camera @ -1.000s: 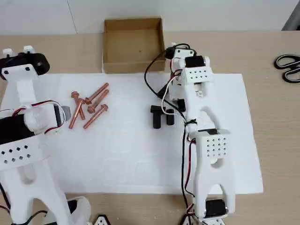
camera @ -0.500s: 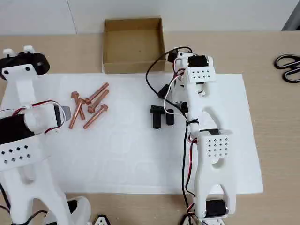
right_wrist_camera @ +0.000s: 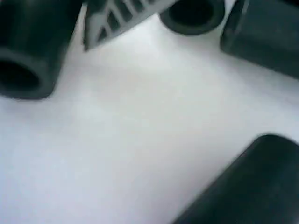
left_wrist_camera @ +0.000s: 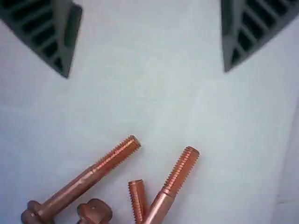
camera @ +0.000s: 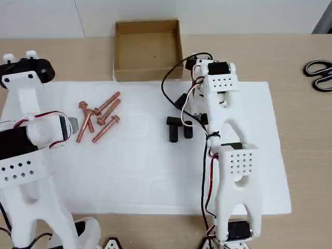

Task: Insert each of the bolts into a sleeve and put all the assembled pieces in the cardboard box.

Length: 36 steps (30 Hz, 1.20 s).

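Several copper bolts (camera: 98, 118) lie loose in a heap on the left part of the white foam sheet (camera: 140, 171). My left gripper (left_wrist_camera: 149, 44) hangs open just above the sheet, with the bolts' threaded ends (left_wrist_camera: 117, 154) a short way off and nothing between its fingers. In the high view the left gripper (camera: 72, 125) sits beside the heap. Black sleeves (camera: 176, 128) lie near the sheet's middle. My right gripper (camera: 192, 114) is low among them, mostly hidden under its arm. Its wrist view shows sleeves (right_wrist_camera: 23, 60) very close all around. The cardboard box (camera: 148, 49) stands at the back, with nothing in it.
Scissors (camera: 319, 73) lie on the bare wooden table at the far right. The right arm's black cable (camera: 168, 78) loops between the box and the sleeves. The front half of the foam sheet is free.
The right arm's wrist shifted a little to the right, and a black piece now shows beside its cables. The left arm and the bolts have not moved.
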### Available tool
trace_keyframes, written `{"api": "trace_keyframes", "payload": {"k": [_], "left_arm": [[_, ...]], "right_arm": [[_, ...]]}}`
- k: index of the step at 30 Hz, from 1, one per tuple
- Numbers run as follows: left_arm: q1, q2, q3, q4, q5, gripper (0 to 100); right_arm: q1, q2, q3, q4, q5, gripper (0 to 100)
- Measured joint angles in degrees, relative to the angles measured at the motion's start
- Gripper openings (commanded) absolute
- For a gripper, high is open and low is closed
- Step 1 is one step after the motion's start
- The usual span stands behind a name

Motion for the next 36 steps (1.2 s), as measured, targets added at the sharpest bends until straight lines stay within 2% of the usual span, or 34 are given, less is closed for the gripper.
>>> {"api": "trace_keyframes", "payload": {"k": [36], "left_arm": [[0.0,0.18,0.0,0.0,0.0,20]], "right_arm": [[-0.62,0.79,-1.93,0.35,1.41,17.5]]}}
